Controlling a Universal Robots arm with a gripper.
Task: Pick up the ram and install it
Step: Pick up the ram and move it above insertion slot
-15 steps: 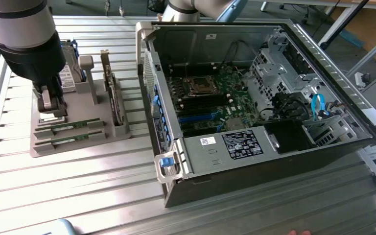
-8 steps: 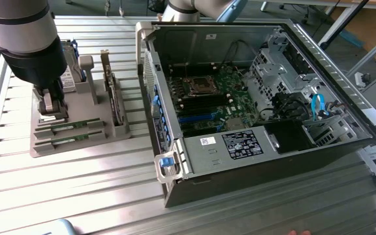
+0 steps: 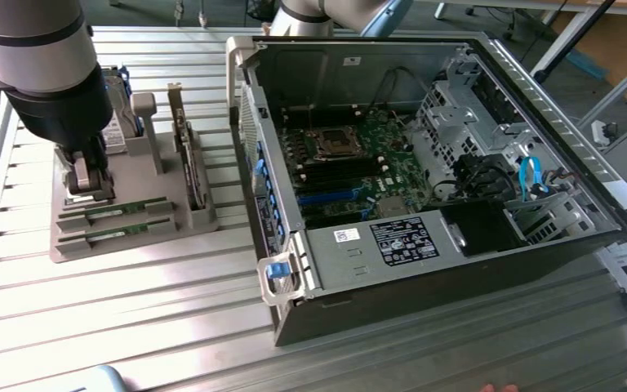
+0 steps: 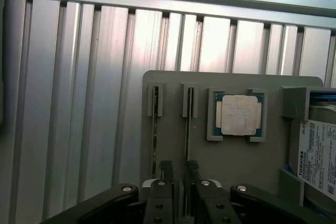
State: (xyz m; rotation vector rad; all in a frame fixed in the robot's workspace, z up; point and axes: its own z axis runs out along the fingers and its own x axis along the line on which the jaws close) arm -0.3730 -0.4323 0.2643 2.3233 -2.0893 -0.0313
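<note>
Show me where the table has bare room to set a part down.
Bare slats lie on the table in front of the grey parts holder, toward the exterior view's lower left, up to the computer case. Crowded: the holder itself, with the gripper over it, and the narrow strip between holder and case.

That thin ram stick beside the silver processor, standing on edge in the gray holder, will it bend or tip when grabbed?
Probably stiff: the ram stick runs dead straight along its edge. Likely light, being so thin. Outside the slots of the gray holder it would probably tip, having only a narrow edge to stand on.
</note>
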